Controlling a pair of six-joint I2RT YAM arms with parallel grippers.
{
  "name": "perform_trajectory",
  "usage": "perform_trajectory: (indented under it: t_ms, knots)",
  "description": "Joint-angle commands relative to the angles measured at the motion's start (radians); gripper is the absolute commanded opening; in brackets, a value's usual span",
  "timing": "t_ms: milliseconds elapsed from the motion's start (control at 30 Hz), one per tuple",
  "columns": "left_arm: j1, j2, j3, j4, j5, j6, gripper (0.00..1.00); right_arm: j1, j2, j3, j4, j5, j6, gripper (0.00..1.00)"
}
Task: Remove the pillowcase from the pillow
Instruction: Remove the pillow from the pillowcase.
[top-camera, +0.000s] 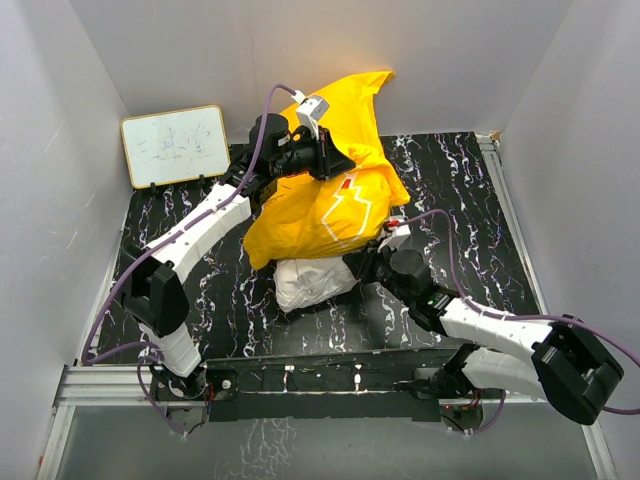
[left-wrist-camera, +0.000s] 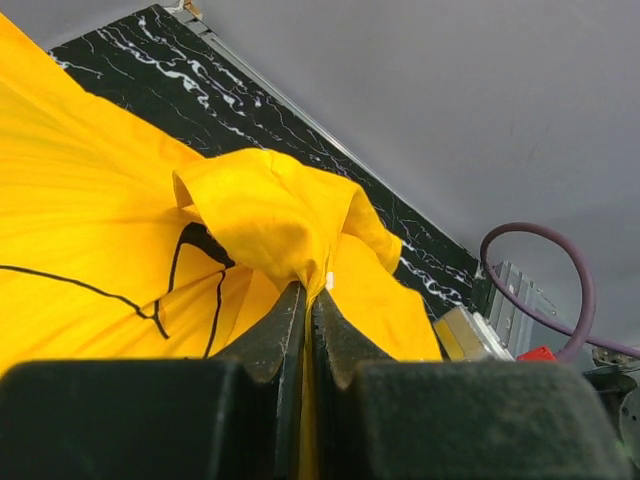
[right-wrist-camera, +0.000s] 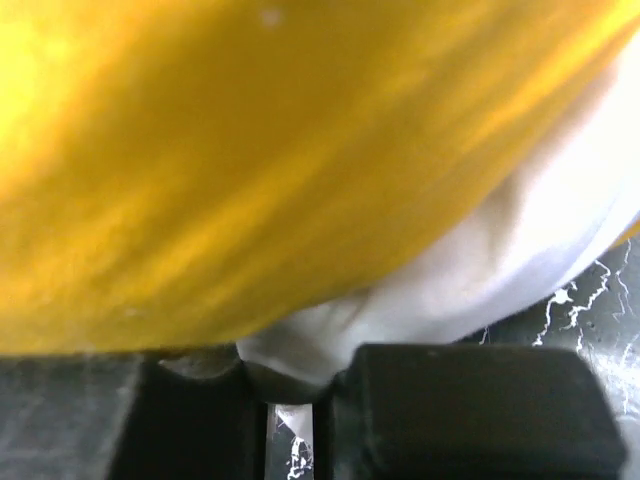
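- The left jaws are clenching a bunched fold of the pillowcase. Yellow cloth is squeezed tight between them, and they are holding it up above the tabletop, toward the far edge.
- The right jaws are gripping the bare white end of the pillow, with a pinch of its soft cover caught between them. They are sitting low, near the middle of the tabletop and a little toward the near edge.
- Most of the pillow is sitting inside the case. Only that near end is poking out white, with the yellow bulging over the rest.
- So this is looking like the peel itself, with one side anchoring and the other drawing the cloth off. By my reckoning there is plenty left to do.
- To do it well, the pull wants to be going along the pillow's length, up and toward the far edge, while the right side is pinning the stuffing down toward the near edge.
- Slow and steady is the call, because thin fabric in a narrow pinch is liable to slip under a jerk.
- If the whole pillow is rising with the case, the anchor is too weak, and pressing lower should help.
- If cloth is bunching at the bulge, a fresh grasp nearer the open hem is likely the better bet.
- The whiteboard is standing at the far-left corner, well apart from the action.
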Motion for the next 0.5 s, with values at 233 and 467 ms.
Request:
perform_trajectory:
  t_ms: [233,467]
  knots:
    - [0.017,-0.075,0.166,0.125,-0.116,0.264,0.0,0.028,-0.298,0.023,-0.118,-0.07,-0.016,0.08]
    - [0.039,-0.032,0.287,0.289,-0.311,0.424,0.0,0.071,-0.52,-0.101,-0.362,-0.008,0.035,0.08]
